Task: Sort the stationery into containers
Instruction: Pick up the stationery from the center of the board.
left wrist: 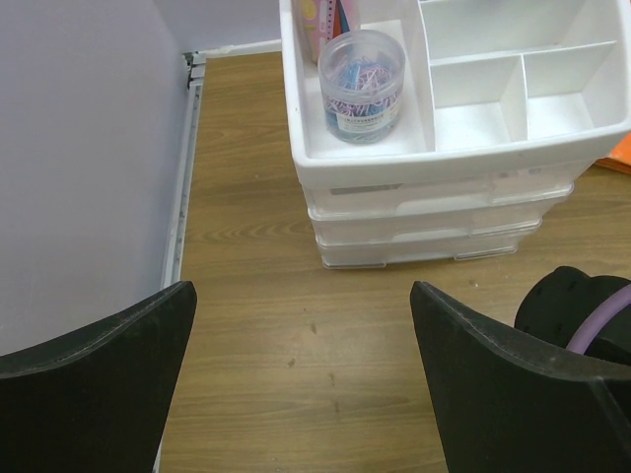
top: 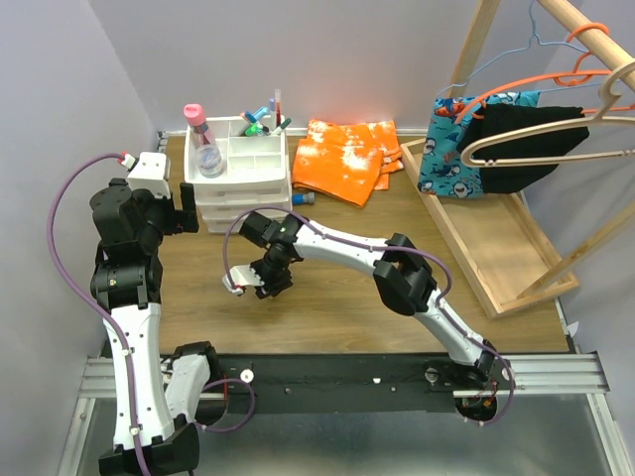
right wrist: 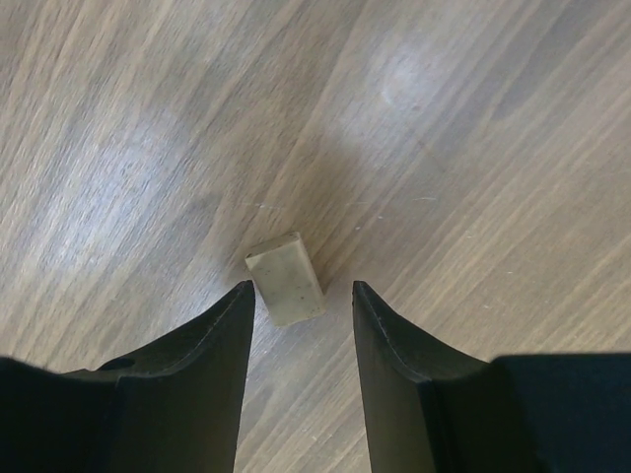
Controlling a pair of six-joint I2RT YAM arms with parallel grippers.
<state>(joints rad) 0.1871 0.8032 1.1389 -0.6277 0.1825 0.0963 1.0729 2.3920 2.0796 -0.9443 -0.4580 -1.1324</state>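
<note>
The white three-drawer unit [top: 241, 201] stands at the back left, also in the left wrist view [left wrist: 444, 163]. Its top tray holds a pink-capped bottle [top: 197, 117], a clear jar of paper clips [left wrist: 363, 87] and several pens [top: 270, 111]. A small blue-capped tube [top: 303, 200] lies on the table right of the unit. My right gripper [top: 264, 280] is open and low over the table. A small grey-beige eraser block [right wrist: 286, 279] lies at its fingertips [right wrist: 244, 296], untouched. My left gripper [left wrist: 303, 291] is open and empty, just left of the unit.
An orange cloth [top: 347, 159] lies right of the unit. A shallow wooden tray [top: 496, 243] and a wooden rack with hangers and clothes [top: 516, 139] fill the right side. A wall [left wrist: 89, 158] runs close on the left.
</note>
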